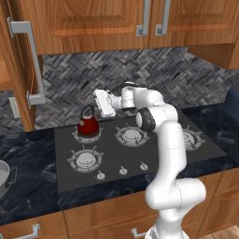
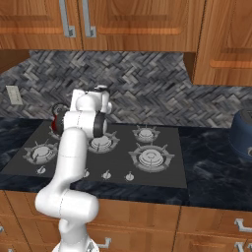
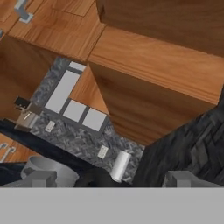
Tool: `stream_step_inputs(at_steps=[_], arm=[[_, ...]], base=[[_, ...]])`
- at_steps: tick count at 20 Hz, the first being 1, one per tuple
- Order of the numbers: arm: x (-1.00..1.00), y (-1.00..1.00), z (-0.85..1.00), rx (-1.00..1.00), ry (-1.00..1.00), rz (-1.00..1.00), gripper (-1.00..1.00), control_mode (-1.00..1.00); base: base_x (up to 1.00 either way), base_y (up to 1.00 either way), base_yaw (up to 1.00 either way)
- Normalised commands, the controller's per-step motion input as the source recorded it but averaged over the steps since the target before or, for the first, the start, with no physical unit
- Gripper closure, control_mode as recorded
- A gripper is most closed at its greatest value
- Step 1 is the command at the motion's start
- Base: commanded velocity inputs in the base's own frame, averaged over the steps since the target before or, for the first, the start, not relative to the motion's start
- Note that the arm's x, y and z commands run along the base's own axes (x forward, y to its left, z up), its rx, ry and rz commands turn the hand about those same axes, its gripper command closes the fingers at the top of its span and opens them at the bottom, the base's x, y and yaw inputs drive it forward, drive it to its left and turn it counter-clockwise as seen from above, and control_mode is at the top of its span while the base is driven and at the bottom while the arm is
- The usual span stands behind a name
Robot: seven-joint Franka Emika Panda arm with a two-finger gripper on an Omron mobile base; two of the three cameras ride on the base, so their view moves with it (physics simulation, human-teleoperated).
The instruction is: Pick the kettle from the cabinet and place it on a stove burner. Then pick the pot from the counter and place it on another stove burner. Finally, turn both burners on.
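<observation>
Left base view has the kettle (image 1: 88, 125) sitting upright on the rear left burner (image 1: 87, 134) of the dark grey cooktop (image 1: 210, 147), its black loop handle on top. Just right of the kettle and a little above it, the pincer (image 1: 100, 103) hangs apart from it with its fingers spread wide and nothing between them. The white arm (image 1: 168, 154) rises from the lower right and bends over the middle rear burner (image 1: 131, 135). The front left burner (image 1: 85, 159) is bare, and three small knobs (image 1: 123, 171) line the cooktop's front edge.

At the far left edge the grey steel pot (image 1: 3, 178) rests on the glossy black counter (image 1: 28, 186), partly cut off by the frame. Above it stands the open cabinet door (image 1: 18, 70) with its long grey bar handle (image 1: 32, 60). A herringbone grey backsplash (image 1: 186, 79) runs behind the cooktop, under twin-door upper cabinets (image 1: 107, 23).

In the right base view the kettle (image 2: 53, 124) shows as a sliver of dark red behind the arm (image 2: 74, 147), and a dark blue rounded vessel (image 2: 243, 133) sits on the counter (image 2: 216, 167) at the far right. The hand view looks toward wooden cabinet panels (image 3: 166, 65) and a stretch of backsplash (image 3: 192, 144).
</observation>
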Motion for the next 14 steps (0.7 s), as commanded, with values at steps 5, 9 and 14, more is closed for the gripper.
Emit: stream_step_inputs(at_steps=[5, 9, 14], arm=[[-0.16, -0.06, 0.16, 0.00, -0.07, 0.00, -1.00, -1.00], [-0.26, -0.09, 0.16, 0.00, -0.08, 0.00, -1.00, -1.00], [-0.50, -0.01, 0.31, 0.00, -0.14, 0.03, -1.00, -1.00]], base=[[0.00, 0.00, 0.00], [0.00, 0.00, 0.00], [0.00, 0.00, 0.00]])
